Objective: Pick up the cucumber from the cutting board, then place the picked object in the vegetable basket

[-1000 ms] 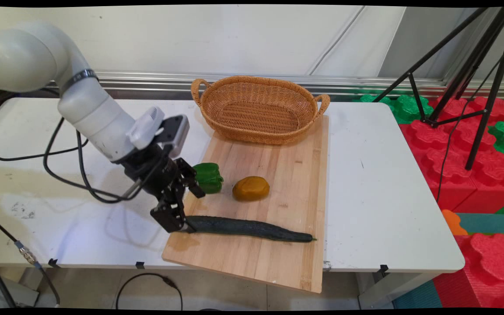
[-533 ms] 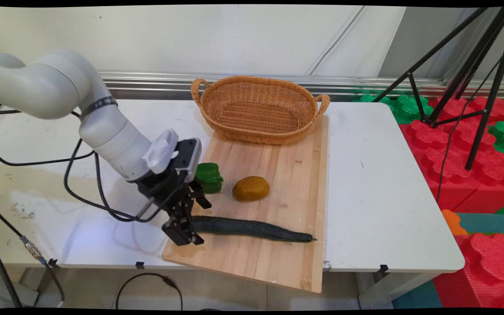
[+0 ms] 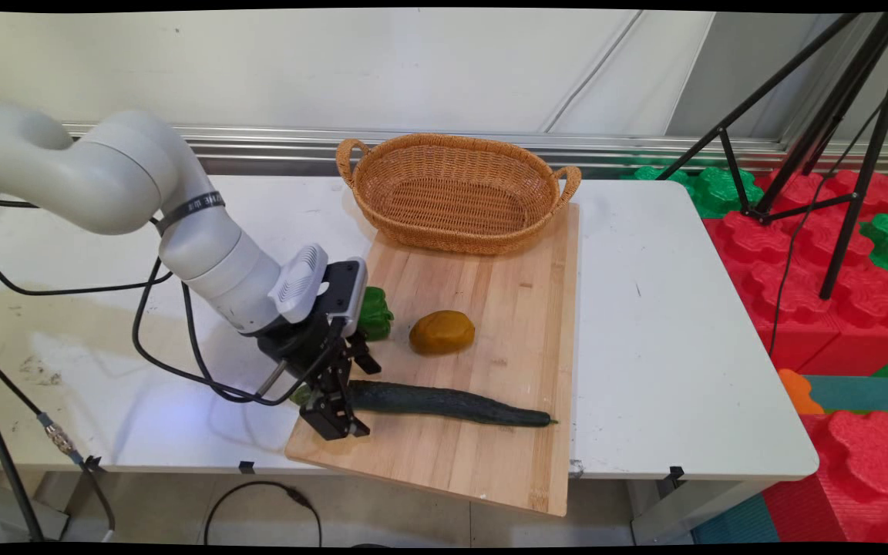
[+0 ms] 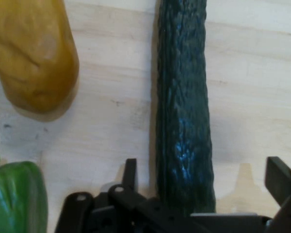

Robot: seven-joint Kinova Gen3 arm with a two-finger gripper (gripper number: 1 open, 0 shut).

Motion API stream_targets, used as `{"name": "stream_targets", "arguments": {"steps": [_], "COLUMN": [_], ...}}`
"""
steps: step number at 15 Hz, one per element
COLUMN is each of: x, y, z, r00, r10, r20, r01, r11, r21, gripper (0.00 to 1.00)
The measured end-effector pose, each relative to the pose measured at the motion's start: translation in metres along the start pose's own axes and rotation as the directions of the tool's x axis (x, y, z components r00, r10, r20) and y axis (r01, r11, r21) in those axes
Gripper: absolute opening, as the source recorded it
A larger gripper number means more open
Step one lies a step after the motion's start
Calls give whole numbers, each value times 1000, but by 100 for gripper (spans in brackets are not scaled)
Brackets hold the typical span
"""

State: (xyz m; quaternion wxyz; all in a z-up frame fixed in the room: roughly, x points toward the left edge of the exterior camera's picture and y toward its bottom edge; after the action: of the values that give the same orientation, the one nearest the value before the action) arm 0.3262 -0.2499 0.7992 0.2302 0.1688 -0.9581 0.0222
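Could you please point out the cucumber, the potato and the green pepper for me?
cucumber [image 3: 444, 404]: main view, middle of its length.
potato [image 3: 442, 332]: main view, centre of its top.
green pepper [image 4: 14, 199]: hand view, its visible side.

No wording can be read at this moment.

Only one trace of print is picked out: pale marks are seen on the dark band [image 3: 191, 206] round the white arm [image 3: 105, 173] in the main view, but they are too small to be made out as letters. In the hand view no text, label or number is seen.
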Motion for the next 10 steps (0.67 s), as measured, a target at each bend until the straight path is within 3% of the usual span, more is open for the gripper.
{"name": "stream_targets", "arguments": {"steps": [1, 2, 10], "x": [0, 0, -2], "y": [0, 0, -1], "z": [2, 3, 4], "r00": [1000, 1000, 1000], "r10": [1, 3, 14], "r20": [-1, -1, -10], "r01": [-1, -3, -14], "r11": [1000, 1000, 1000], "r21": [3, 4, 9], "gripper": [100, 0, 0]}}
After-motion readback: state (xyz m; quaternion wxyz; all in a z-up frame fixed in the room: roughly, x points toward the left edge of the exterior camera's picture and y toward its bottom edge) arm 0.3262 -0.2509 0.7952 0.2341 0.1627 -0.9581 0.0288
